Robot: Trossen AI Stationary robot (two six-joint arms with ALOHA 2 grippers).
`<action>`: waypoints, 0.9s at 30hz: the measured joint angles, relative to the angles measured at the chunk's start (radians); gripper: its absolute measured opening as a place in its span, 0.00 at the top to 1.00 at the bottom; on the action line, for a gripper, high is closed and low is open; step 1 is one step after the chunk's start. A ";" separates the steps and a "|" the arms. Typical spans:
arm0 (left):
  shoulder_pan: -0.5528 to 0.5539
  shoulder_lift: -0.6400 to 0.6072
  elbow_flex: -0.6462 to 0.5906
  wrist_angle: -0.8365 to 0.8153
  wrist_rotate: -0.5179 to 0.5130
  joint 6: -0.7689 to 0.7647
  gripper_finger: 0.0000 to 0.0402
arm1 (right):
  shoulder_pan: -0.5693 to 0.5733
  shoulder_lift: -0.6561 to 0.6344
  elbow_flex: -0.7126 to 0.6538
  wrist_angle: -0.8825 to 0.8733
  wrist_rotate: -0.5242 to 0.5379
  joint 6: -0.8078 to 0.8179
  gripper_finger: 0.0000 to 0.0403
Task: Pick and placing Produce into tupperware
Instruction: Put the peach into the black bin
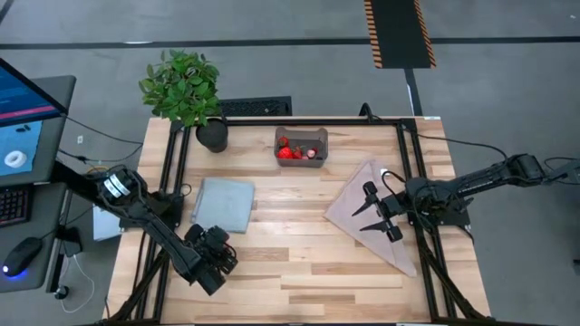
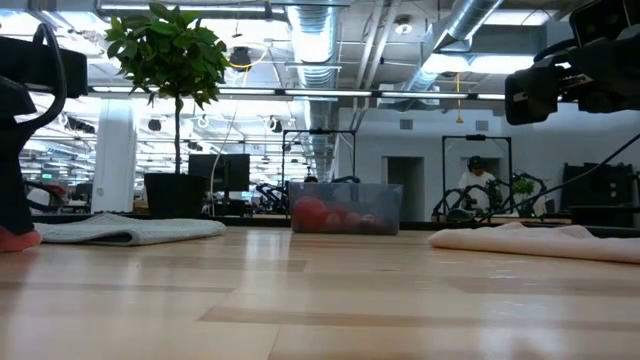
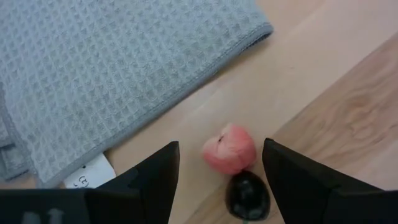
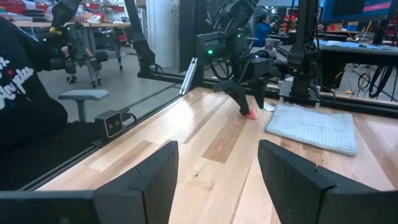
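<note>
Two dark robot arms with black, wedge-shaped fingers

The left arm (image 1: 149,222) is built of black, boxy segments with a round joint near its base that bears a white ring, and its gripper (image 1: 216,258) is a blocky black cluster. The right arm (image 1: 480,181) is slimmer, dark grey to black, with a thin cable running along it; its gripper (image 1: 379,213) ends in two pointed black fingers (image 1: 391,233). Seen from the wrists, each arm's fingers (image 3: 152,177) are matte black, broad at the root and tapering like wedges. Across the table, the left arm's housing shows a small green light (image 4: 209,52) and looping black cables.
</note>
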State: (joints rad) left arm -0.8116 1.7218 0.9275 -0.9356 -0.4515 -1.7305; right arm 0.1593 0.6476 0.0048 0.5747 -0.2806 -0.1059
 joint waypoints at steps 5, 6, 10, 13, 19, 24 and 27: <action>0.000 0.000 -0.020 0.018 0.022 -0.001 0.47 | 0.000 0.000 0.000 0.000 0.000 0.000 0.40; 0.000 0.000 -0.025 0.022 0.028 -0.003 0.49 | 0.000 0.000 0.000 0.000 0.000 0.000 0.40; 0.000 0.000 -0.037 0.037 0.021 -0.005 0.60 | 0.000 0.000 0.000 0.000 0.000 0.000 0.40; 0.000 0.000 -0.037 0.044 -0.005 0.013 0.71 | 0.000 0.000 0.000 0.000 0.000 0.000 0.40; 0.000 0.000 -0.037 0.063 -0.025 0.041 0.87 | 0.000 0.000 0.000 0.000 0.000 0.000 0.40; 0.000 0.000 -0.037 0.086 -0.055 0.069 0.90 | 0.000 0.000 0.000 0.000 0.000 0.001 0.40; 0.011 -0.003 -0.037 0.101 -0.096 0.078 0.88 | 0.000 0.000 0.000 0.000 0.014 0.001 0.40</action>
State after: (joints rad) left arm -0.8006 1.7191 0.8906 -0.8344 -0.5472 -1.6528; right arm 0.1593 0.6476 0.0044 0.5747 -0.2668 -0.1051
